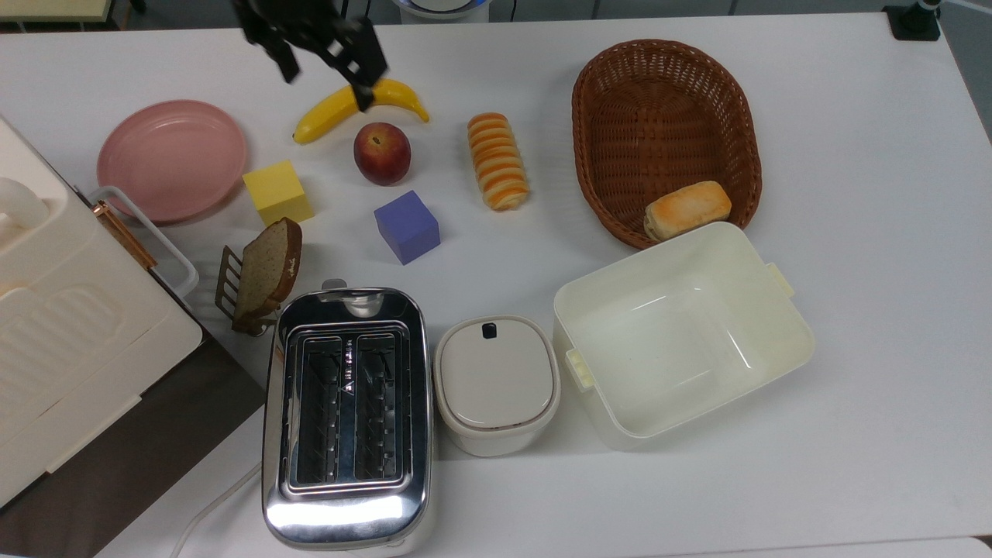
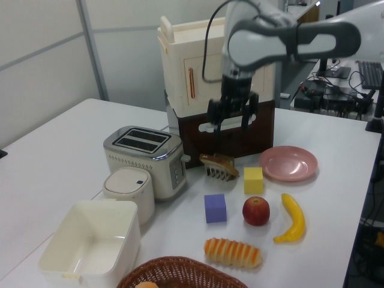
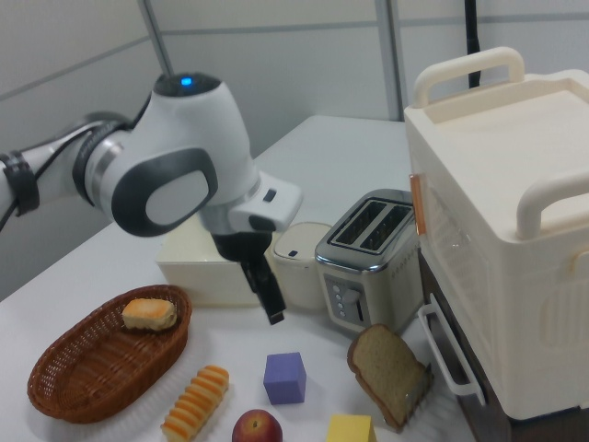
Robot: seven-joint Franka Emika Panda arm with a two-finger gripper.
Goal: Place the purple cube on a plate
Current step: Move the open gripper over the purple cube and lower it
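Note:
The purple cube (image 1: 407,227) rests on the white table in front of the peach (image 1: 382,153); it also appears in the left view (image 2: 215,208) and the right view (image 3: 284,378). Toward the top view's left lies the pink plate (image 1: 172,160), with nothing on it (image 2: 288,162). My gripper (image 1: 327,91) hangs open and holds nothing, up in the air near the banana (image 1: 360,105), well apart from cube and plate. In the left view the gripper (image 2: 229,126) hovers before the brown appliance base.
A yellow cube (image 1: 277,192) sits beside the plate. Striped bread (image 1: 498,161), a wicker basket (image 1: 666,77) holding a bun, a cream tub (image 1: 783,341), a lidded pot (image 1: 496,384), a toaster (image 1: 346,415), a bread slice in a rack (image 1: 263,271) and a tall cream appliance (image 1: 62,325) crowd the table.

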